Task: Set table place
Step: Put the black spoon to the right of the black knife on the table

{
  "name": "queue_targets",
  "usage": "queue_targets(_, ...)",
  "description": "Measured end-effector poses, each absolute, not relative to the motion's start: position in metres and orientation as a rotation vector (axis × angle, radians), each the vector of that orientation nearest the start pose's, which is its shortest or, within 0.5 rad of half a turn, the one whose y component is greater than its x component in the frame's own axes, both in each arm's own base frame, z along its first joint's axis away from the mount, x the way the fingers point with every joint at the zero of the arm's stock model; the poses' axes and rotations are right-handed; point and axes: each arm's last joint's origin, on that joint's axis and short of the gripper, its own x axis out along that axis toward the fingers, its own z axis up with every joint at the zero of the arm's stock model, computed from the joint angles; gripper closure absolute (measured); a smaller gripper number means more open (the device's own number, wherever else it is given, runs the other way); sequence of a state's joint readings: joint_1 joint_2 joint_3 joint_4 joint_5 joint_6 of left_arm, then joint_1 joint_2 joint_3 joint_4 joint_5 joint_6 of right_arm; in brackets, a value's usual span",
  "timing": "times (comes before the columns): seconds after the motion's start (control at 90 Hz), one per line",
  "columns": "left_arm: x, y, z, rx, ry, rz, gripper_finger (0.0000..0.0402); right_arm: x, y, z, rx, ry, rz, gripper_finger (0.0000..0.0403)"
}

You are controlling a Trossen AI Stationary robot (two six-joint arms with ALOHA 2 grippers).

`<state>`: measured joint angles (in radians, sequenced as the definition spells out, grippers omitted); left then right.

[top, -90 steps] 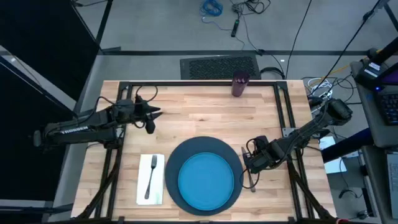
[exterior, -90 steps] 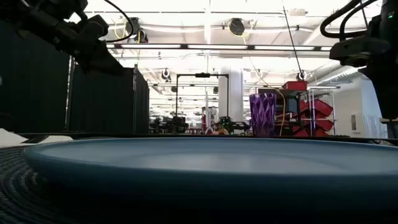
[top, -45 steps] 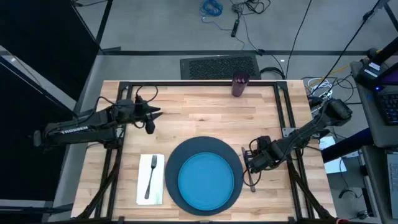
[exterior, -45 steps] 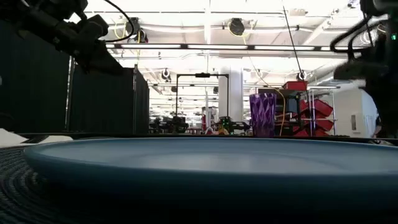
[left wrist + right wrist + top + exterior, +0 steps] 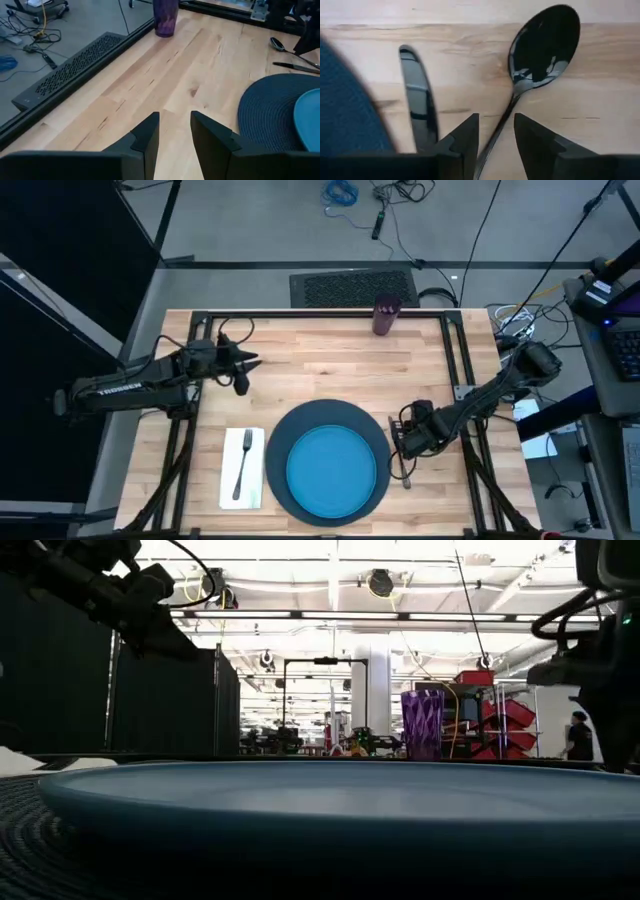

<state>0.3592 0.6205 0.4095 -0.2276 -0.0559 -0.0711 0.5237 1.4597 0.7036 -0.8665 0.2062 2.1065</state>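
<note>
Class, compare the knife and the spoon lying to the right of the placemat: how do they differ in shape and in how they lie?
The knife has a long, narrow, flat blade with a rounded tip; the spoon ends in a broad oval bowl on a thin handle. The knife lies next to the dark placemat; the spoon lies farther from it. The spoon's handle slants toward the knife, while the knife lies straighter. Both are shiny metal on the wooden table, just ahead of the right gripper.

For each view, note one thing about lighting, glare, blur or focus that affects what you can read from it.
Low view: the blue plate close to the lens is soft, against bright ceiling lights. Right wrist view: the spoon mirrors dark reflections. High view: even light, faint shadows on the table.
</note>
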Motion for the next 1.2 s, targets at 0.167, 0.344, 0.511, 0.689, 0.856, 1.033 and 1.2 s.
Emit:
queue_targets(0.167,0.135,0.052,0.223,-0.136,0.422,0.424,0.0304,0.181,0.097,0.145,1.087,1.010,-1.266,0.0298)
queue_targets(0.344,0.135,0.052,0.223,-0.136,0.422,0.424,0.0304,0.181,0.098,0.144,1.107,0.997,-1.278,0.0298)
queue_targets(0.511,0.135,0.052,0.223,-0.136,0.422,0.424,0.0304,0.184,0.099,0.139,1.102,0.999,-1.286,0.0298)
queue_targets(0.689,0.135,0.052,0.223,-0.136,0.423,0.424,0.0304,0.186,0.100,0.135,1.076,1.009,-1.278,0.0300)
queue_targets(0.856,0.135,0.052,0.223,-0.136,0.423,0.424,0.0304,0.186,0.101,0.135,1.063,1.032,-1.261,0.0342)
queue_targets(1.033,0.135,0.052,0.223,-0.136,0.423,0.425,0.0304,0.185,0.105,0.135,1.056,1.057,-1.232,0.0396)
queue_targets(1.2,0.135,0.052,0.223,-0.136,0.423,0.424,0.0304,0.181,0.113,0.134,1.076,1.074,-1.222,0.0398)
